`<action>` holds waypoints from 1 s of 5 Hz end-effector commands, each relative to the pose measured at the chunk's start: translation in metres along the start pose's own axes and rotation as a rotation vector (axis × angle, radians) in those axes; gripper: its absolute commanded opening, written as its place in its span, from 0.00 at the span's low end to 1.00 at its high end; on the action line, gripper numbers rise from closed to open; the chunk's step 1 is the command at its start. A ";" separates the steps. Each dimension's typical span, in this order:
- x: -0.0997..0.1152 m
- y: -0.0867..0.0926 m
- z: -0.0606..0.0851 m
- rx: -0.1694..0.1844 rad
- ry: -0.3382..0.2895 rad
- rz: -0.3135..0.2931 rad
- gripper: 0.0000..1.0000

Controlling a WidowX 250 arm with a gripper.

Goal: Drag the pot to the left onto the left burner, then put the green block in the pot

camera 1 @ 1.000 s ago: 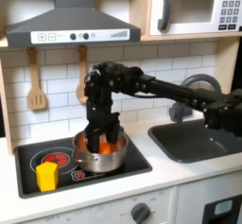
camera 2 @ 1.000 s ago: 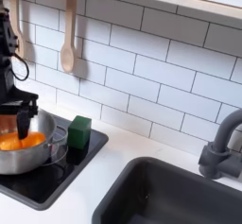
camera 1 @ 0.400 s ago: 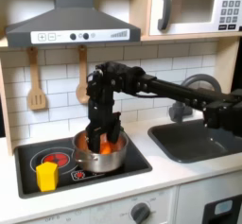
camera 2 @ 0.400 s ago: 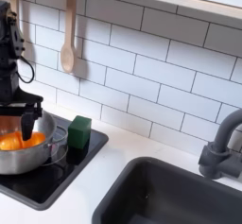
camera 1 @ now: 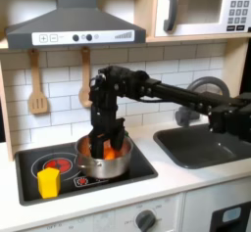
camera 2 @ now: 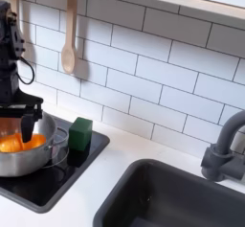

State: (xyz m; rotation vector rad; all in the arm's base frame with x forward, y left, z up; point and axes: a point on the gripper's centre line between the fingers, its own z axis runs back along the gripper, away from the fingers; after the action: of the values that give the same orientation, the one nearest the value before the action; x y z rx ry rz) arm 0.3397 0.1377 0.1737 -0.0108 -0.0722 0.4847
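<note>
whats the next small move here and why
Probably keep dragging the pot toward the first exterior view's left: the end effector reaches inside it, yet the left burner lies uncovered and the green block waits outside.

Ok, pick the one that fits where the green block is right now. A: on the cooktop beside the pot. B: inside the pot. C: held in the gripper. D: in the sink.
A: in the second exterior view the green block stands on the black cooktop just to the right of the pot, outside its rim, while the gripper reaches down into the pot.
</note>
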 end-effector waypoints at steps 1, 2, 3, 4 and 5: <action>0.004 0.008 -0.008 0.018 0.015 0.014 1.00; 0.008 0.010 -0.007 0.019 0.015 0.025 1.00; 0.015 0.019 -0.003 0.016 0.001 0.052 1.00; 0.020 0.022 0.001 0.016 -0.011 0.060 1.00; 0.022 0.025 0.001 0.022 -0.013 0.064 1.00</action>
State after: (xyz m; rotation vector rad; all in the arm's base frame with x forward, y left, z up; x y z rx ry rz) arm 0.3486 0.1677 0.1761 0.0085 -0.0821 0.5460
